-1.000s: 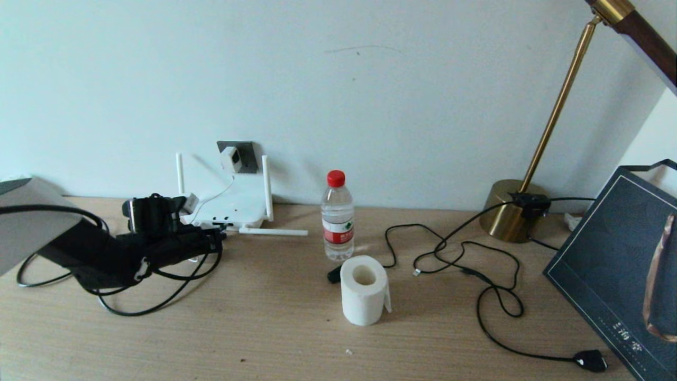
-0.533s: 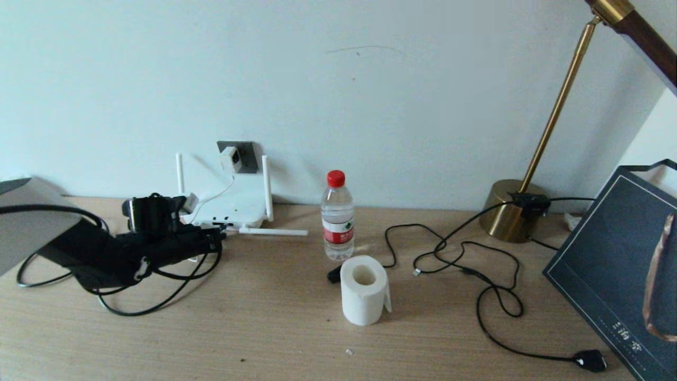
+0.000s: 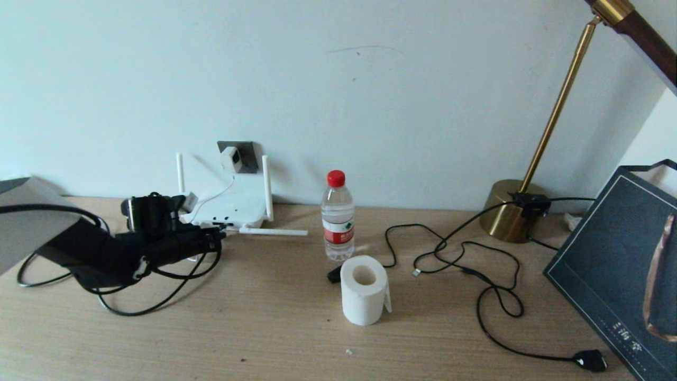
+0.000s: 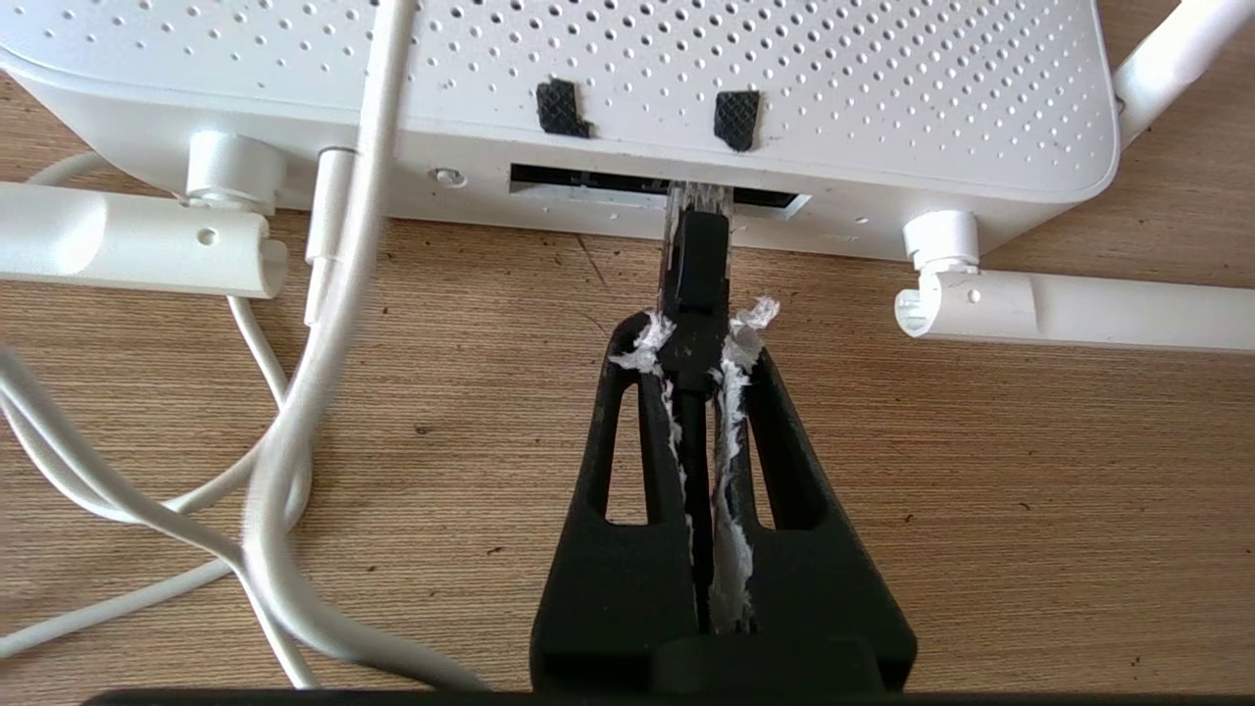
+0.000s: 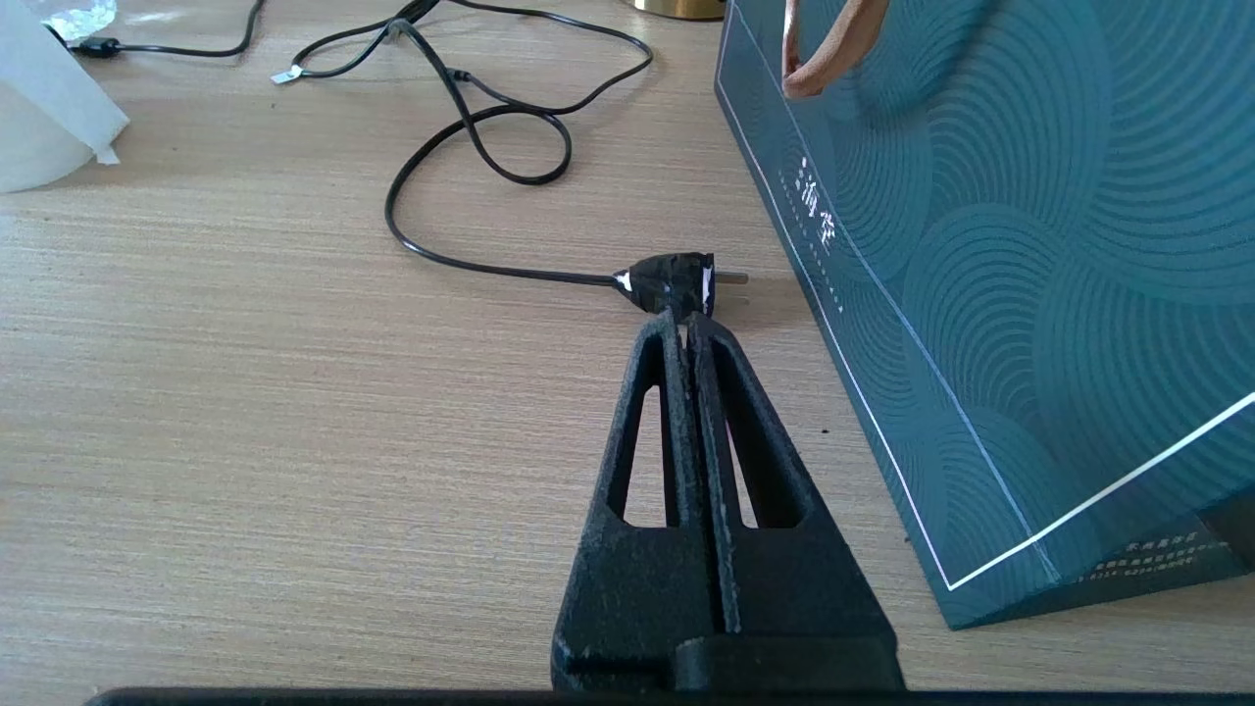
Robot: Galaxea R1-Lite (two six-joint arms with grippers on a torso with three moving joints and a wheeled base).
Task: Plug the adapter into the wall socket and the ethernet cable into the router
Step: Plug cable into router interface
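At the router's front ports, my left claw is clenched on the ethernet cable, plug at the slot. Advice: push straight, level, until seated.

adapter in wall socket — eth. cable at router

A clear water bottle with a red cap stands upright on the wooden counter, near the wall. Just in front of the bottle, a white toilet paper roll stands on end. To the bottle's right, a brass lamp rests its round base by the wall, and its thin black cord loops across the counter to a black plug. Farther right of the bottle stands a dark teal gift bag, the plug lying just beside it.
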